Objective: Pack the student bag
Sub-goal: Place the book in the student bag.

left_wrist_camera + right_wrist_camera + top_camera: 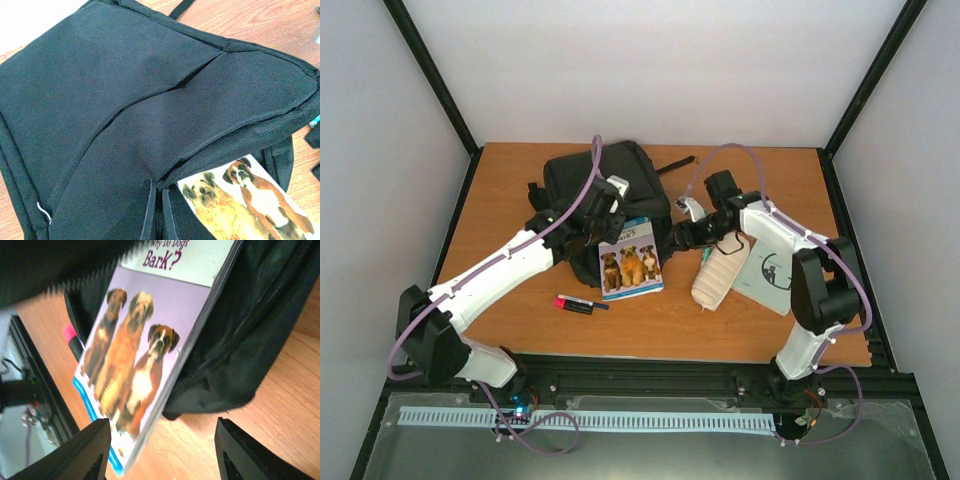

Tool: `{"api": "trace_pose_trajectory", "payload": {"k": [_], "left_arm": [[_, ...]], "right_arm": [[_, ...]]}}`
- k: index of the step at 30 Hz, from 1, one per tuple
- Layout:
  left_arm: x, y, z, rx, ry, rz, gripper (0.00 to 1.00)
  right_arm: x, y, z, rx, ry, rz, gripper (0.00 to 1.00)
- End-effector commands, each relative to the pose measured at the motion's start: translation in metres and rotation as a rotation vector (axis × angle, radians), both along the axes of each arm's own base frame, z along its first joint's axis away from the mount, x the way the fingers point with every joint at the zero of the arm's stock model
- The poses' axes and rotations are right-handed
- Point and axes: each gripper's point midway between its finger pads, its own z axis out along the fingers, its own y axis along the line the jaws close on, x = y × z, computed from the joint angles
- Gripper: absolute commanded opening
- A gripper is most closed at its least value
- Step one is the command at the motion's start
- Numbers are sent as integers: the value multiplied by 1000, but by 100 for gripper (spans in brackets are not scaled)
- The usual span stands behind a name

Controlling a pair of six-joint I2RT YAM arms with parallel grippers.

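The student bag [610,172], a black backpack, lies at the back centre of the table. My left gripper [609,208] is shut on the edge of its front flap [159,189] and holds that flap raised. A book with three dogs on its cover [631,260] leans out of the opening, its top end under the flap and its bottom end on the table. My right gripper [678,236] stands open just right of the book. In the right wrist view the book's lower corner [120,440] is near the left finger [87,452], with nothing between the fingers.
A cream ribbed pencil pouch [716,279] lies right of the book, and a white booklet [767,272] is beside it under the right arm. A red and black marker [578,304] lies in front of the book. A bag strap [675,164] trails to the back right.
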Motion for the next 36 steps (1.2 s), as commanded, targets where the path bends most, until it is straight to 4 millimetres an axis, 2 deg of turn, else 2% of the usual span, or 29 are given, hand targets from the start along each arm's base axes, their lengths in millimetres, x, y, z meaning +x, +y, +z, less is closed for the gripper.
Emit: {"api": "trace_pose_trajectory", "payload": {"k": [1,7,14,21,28,36], "left_arm": [[7,-1,44,-80,-125,14,1],[6,0,42,-70,-125,13,1],[7,-1,40,-71,-117,9,1],[7,-3,39,-74,-112,2,1],[5,-5,38,-74,-102,-10,1],[4,-7,37,-79,-94,-21,1]], "right_arm": [[-17,-11,0,-75,-115,87,56],[-48,-14,-5,-183,-337,267,46],[-92,-2,-3,-304,-656,533,50],[-107,10,-12,-503,-932,778,57],[-103,35,-17,-636,-1105,882,56],[-104,61,-31,-664,-1177,985,53]]}}
